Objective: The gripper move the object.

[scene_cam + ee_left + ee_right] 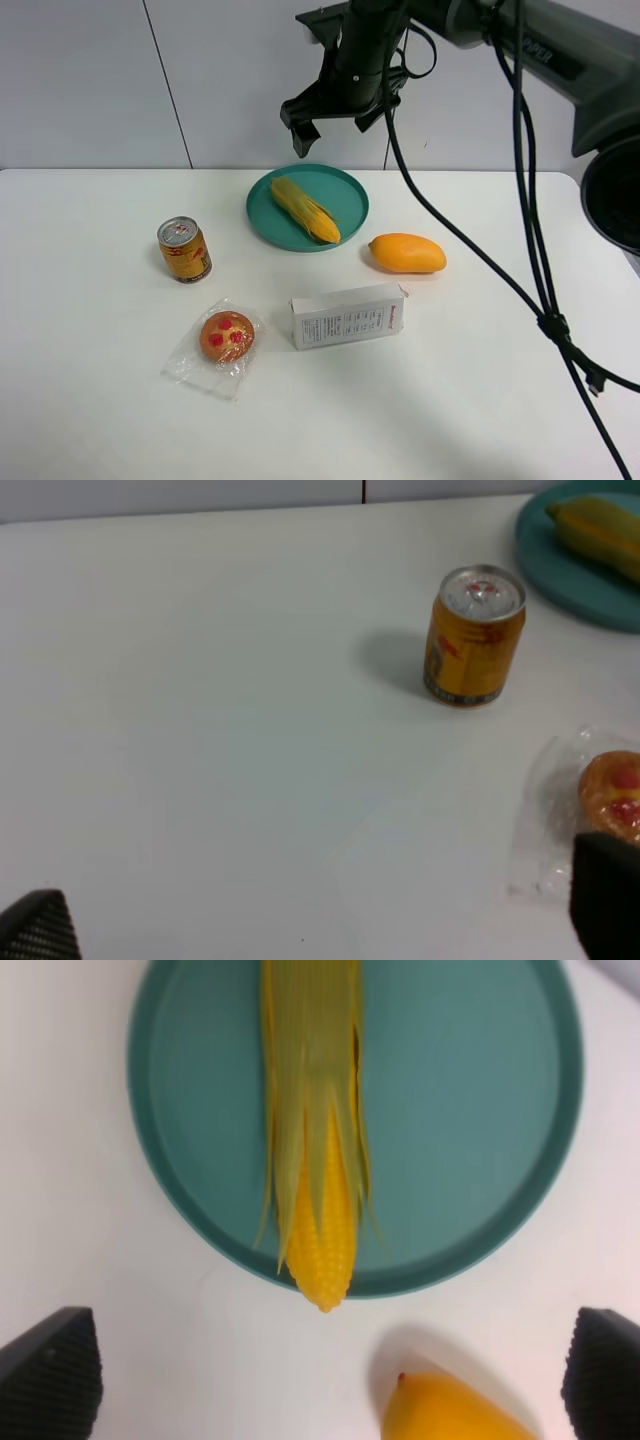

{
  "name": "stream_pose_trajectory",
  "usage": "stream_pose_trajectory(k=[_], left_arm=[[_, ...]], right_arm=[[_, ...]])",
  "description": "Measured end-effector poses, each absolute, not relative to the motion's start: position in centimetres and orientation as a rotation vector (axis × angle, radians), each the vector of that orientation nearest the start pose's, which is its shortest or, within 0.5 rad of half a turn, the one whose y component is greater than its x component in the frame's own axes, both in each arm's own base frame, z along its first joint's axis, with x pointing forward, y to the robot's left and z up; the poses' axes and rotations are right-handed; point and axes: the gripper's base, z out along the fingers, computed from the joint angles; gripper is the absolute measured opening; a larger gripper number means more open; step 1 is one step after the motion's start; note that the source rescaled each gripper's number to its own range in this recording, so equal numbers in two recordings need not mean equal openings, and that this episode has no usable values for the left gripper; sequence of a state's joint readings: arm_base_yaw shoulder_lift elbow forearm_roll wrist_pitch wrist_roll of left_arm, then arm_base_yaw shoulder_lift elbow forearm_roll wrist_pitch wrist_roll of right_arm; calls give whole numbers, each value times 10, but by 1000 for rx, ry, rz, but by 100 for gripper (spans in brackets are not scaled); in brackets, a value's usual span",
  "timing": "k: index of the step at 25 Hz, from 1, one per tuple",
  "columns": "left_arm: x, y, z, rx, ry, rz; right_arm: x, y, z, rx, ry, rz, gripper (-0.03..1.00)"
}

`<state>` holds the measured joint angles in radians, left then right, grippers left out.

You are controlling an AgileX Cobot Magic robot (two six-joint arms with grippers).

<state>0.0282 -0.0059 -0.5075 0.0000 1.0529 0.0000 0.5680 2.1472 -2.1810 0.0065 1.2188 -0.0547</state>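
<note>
The ear of corn (305, 208), yellow kernels with a green husk, lies on the teal plate (345, 190) at the back middle of the table. It also shows in the right wrist view (315, 1160) and at the edge of the left wrist view (600, 532). My right gripper (335, 128) hangs open and empty in the air above the plate's far edge, apart from the corn. Its fingertips (50, 1370) frame the corn's tip. My left gripper (320, 920) is open and empty over the bare table, out of the exterior view.
An orange-yellow mango (406, 253) lies right of the plate. A gold can (184, 249) stands to the left. A wrapped pastry (226, 337) and a white box (347, 316) lie nearer the front. Black cables (530, 260) trail across the right side.
</note>
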Motion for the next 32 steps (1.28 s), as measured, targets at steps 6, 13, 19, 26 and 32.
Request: stream_pose_trajectory(k=[6, 13, 19, 26, 32], left_arm=[[-6, 0, 280, -29, 2023, 18], [-6, 0, 280, -29, 2023, 18], [-6, 0, 280, -29, 2023, 18], [-6, 0, 280, -29, 2023, 18], [-6, 0, 280, -29, 2023, 18]], right_arm=[[381, 243, 339, -809, 2516, 182, 85], [344, 214, 343, -821, 2584, 134, 85], [328, 155, 337, -685, 2694, 81, 85], [314, 72, 346, -417, 2743, -39, 85], [291, 6, 366, -151, 2712, -135, 85]])
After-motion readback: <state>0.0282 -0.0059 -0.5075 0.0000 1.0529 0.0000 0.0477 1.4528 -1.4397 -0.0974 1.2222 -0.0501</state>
